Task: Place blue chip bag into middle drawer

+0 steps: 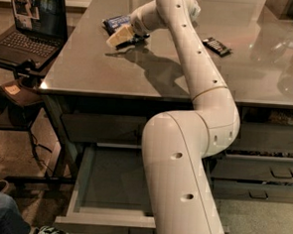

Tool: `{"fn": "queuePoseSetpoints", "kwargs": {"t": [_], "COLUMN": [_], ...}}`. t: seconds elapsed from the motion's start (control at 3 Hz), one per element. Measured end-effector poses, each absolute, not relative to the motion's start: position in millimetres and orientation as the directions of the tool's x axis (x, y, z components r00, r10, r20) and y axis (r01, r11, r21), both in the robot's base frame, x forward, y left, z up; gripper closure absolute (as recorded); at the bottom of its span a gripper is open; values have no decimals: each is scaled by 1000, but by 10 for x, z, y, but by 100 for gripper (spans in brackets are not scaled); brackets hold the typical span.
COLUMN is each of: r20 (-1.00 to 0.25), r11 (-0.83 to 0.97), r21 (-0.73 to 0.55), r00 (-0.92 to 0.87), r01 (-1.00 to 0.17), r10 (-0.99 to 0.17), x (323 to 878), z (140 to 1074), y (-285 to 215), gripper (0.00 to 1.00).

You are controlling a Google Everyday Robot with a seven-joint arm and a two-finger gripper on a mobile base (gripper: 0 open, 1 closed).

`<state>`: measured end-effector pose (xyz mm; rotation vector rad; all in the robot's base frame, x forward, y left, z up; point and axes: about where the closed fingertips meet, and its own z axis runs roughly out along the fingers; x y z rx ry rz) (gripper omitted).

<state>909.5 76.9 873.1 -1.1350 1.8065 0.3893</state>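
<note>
The blue chip bag [115,22] lies on the grey tabletop at the far left, partly hidden behind the gripper. My gripper [121,36] reaches across the table and sits just in front of and over the bag's near edge, low over the table. The middle drawer [78,183] is pulled open below the table's left side, its long shallow tray bare where it shows. My arm's lower link hides the drawer's right part.
A slim black candy bar wrapper [216,46] lies on the table to the right of the arm. An open laptop [31,24] stands on a side stand at left. A person's leg and shoe [1,214] are at lower left. Shut drawers [267,171] are at right.
</note>
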Motion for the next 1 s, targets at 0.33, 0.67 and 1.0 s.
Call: {"fn": "queuePoseSetpoints", "kwargs": {"t": [0.33,0.67,1.0], "r20": [-834,-806,-803], "r11": [520,504,503], "r21": [-198,-156,-153], "r00": [-135,-186,-189], "r01": [-831,-850,-851], "r10": [-534,-563,-564], "x": [9094,9083,9078], "z": [8716,8378,8381], "y": [784,986,991], "gripper": [0,0,0]}}
